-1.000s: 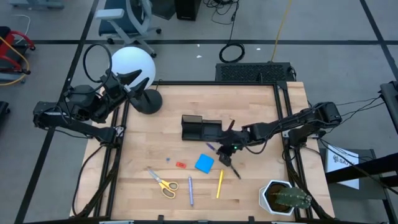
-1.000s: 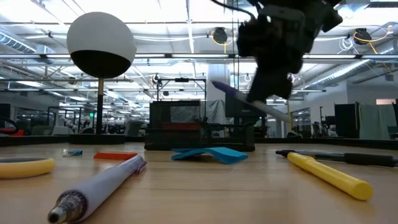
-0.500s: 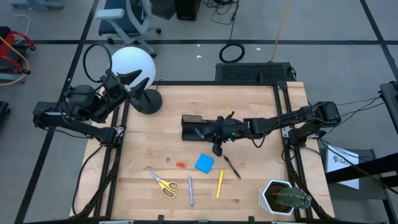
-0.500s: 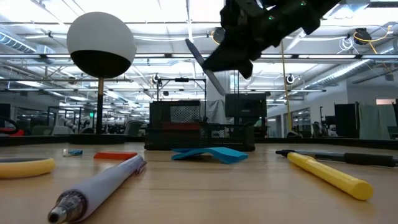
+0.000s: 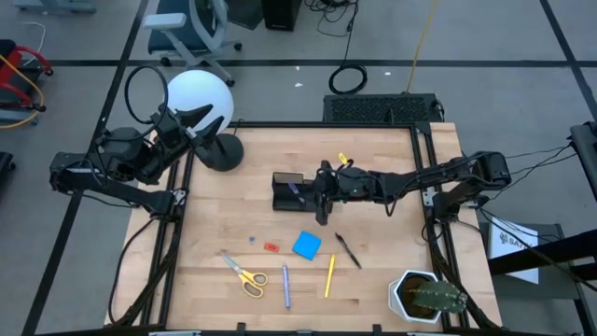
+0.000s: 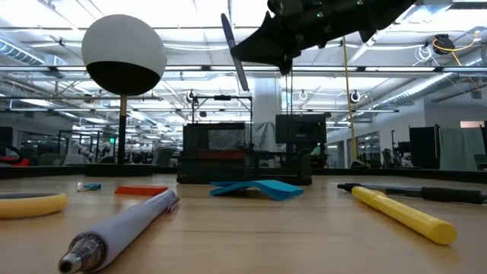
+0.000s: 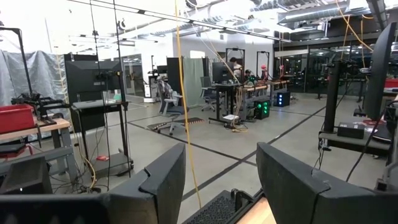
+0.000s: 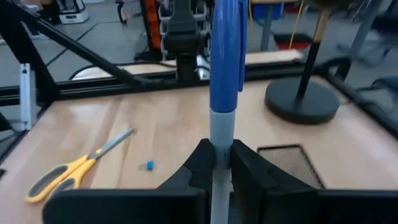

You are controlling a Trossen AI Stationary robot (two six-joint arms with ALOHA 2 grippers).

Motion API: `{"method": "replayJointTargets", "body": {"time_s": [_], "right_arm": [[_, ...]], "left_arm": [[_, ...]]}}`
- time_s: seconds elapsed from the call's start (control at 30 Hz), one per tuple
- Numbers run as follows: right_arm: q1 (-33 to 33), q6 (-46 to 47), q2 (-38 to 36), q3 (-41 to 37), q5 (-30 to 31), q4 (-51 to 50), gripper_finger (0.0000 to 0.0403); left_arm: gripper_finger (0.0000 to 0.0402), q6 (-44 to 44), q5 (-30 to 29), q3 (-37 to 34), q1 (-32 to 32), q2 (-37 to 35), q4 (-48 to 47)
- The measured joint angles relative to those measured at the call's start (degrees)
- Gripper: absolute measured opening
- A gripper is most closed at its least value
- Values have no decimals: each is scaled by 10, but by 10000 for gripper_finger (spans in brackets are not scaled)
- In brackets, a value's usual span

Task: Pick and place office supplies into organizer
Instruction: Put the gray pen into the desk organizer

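Note:
My right gripper (image 5: 319, 193) reaches in from the table's right and hangs over the black organizer (image 5: 300, 191), shut on a blue-capped pen (image 5: 297, 194). In the low view the pen (image 6: 234, 53) stands steeply tilted, high above the organizer (image 6: 243, 154). Flat on the table nearer me lie the yellow-handled scissors (image 5: 244, 274), a blue pen (image 5: 285, 285), a yellow pen (image 5: 329, 275), a black pen (image 5: 348, 250), the blue pad (image 5: 306, 245), the red piece (image 5: 270, 247) and the blue pin (image 5: 251, 239). My left gripper (image 7: 221, 168) waits open at the far left corner. My right gripper pinches the pen's silver barrel (image 8: 222, 134) just below the blue cap, between its two fingers (image 8: 202, 163). The fingers come roughly level from the table's right and lie across the pen. The pen is lifted clear, steeply tilted, over the organizer.
A lamp with a white globe (image 5: 199, 98) and a round black base (image 5: 222, 151) stands at the far left. A white potted cactus (image 5: 427, 297) sits at the near right corner. Bare wood shows on the left side (image 5: 215, 210) and at the far right of the table.
My right gripper has carried the pen from above the black pen up and toward the far left, ending over the organizer. The pen has tipped from a shallow slant to nearly upright and stands higher above the table.

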Motion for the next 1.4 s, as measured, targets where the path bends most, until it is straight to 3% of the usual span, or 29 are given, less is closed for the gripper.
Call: {"method": "replayJointTargets", "body": {"time_s": [0.13,0.5,0.67,0.83,1.03,1.4], "right_arm": [[-3,-24,0,-4,10,16,28],[-64,-48,-1,-85,7,202,28],[-90,-40,0,-106,-34,263,28],[-93,-45,0,-121,-39,305,28],[-94,-46,49,-121,-38,376,28],[-127,-35,89,-121,-39,399,28]], "left_arm": [[200,0,0,0,0,0,0],[200,0,0,0,0,0,0],[200,0,0,0,0,0,0],[200,0,0,0,0,0,0],[200,0,0,0,0,0,0],[200,0,0,0,0,0,0]]}}
